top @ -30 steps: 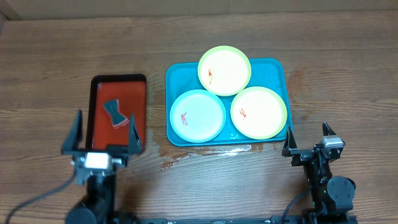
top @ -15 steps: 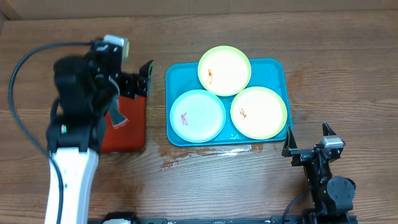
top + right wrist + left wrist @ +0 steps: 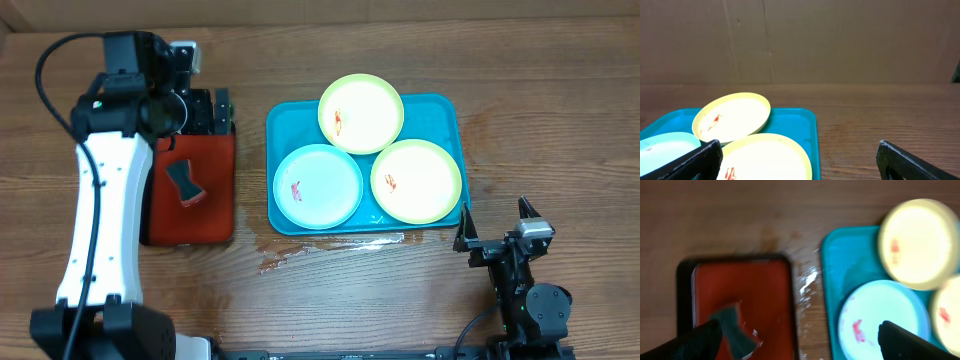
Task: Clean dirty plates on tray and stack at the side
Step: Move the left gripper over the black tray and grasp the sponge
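Over on the left of the wood-grain table [image 3: 560, 120], the left gripper [image 3: 800, 332] hangs above the far end of the red tray [image 3: 205, 200], its fingers spread wide with nothing between them. That red tray is a narrow rectangle with a black rim and a flat, matte floor. On it lies a small dark block [image 3: 183, 182], pinched at the waist like an hourglass, with a red-orange patch at its near end. The left wrist view is blurred, but the block shows just inside the left fingertip.

Beside it, close but apart, sits the turquoise tray [image 3: 285, 125] — smooth plastic with rounded corners and a raised rim. All three plates are on it, round, shallow and glossy. The far plate [image 3: 361, 113] has a yellow-green rim and juts past the tray's far edge, lapping over the other two. The light blue plate [image 3: 318, 186] fills the near-left corner, and the second yellow-green plate [image 3: 416, 180] the near-right. Each pale centre carries a small red-orange smear.

A shiny, wet-looking patch [image 3: 320, 245] glints on the wood along the tray's near rim.

At the near right, the right gripper [image 3: 493, 218] is raised above the table edge — fingers fully apart, holding nothing and pointed toward the tray. Plain brown cardboard [image 3: 840, 40] closes off the back.
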{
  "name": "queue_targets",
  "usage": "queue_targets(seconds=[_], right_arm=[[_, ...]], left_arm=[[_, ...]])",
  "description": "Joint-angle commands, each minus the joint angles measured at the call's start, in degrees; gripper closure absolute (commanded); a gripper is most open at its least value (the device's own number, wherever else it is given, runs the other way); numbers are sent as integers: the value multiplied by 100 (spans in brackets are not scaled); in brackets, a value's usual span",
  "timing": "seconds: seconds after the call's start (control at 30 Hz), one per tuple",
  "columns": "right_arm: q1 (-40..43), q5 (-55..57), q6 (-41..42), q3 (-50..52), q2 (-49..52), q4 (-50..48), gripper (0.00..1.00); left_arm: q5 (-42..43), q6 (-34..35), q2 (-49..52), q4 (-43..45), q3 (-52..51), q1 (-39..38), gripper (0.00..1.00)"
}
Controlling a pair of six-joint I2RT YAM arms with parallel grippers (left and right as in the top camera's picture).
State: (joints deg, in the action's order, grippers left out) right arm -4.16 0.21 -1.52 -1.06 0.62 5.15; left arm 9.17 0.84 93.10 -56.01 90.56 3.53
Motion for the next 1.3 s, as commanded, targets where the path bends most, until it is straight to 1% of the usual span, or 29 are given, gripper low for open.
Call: queue_targets(seconds=[0.0, 0.07, 0.33, 0.4, 0.53, 0.63, 0.83, 0.93, 1.0, 1.13, 1.17, 1.2, 1.23, 1.27], right_arm=[[4, -28, -24, 59, -46, -33, 0], [4, -31, -24, 59, -46, -33, 0], [4, -31, -24, 59, -46, -33, 0], [4, -31, -24, 59, -46, -33, 0], [4, -31, -24, 59, -46, -33, 0], [4, -31, -24, 59, -46, -31, 0], [4, -31, -24, 59, -46, -33, 0], [4, -31, -24, 59, -46, -33, 0], [4, -28, -24, 59, -46, -33, 0], [4, -31, -24, 59, -46, -33, 0], [4, -28, -24, 59, -46, -33, 0], [4, -31, -24, 59, -46, -33, 0], [4, -28, -24, 59, -46, -31, 0], [4, -28, -24, 59, -46, -33, 0]], left_arm=[[-1545, 1786, 260, -74, 125, 166, 0], [-1670, 1853, 404, -74, 101, 192, 0], [-1727, 1919, 1143, -109, -11, 208, 0], [-1753, 2055, 1333, -118, -11, 221, 0], [-1882, 2603, 1746, -103, -13, 337, 1], [-1823, 2754, 2083, -48, -13, 476, 0], [-1591, 2750, 2509, -142, -13, 682, 0], [-1320, 2734, 2621, -111, -13, 791, 2], [-1047, 2597, 2662, -39, -13, 839, 3], [-627, 2214, 2693, 59, -13, 850, 13], [-632, 2201, 2702, 50, -13, 848, 22], [-632, 2184, 2712, 9, -13, 844, 28], [-638, 2184, 2739, -57, -15, 844, 32], [-643, 2184, 2756, -76, -22, 846, 33]])
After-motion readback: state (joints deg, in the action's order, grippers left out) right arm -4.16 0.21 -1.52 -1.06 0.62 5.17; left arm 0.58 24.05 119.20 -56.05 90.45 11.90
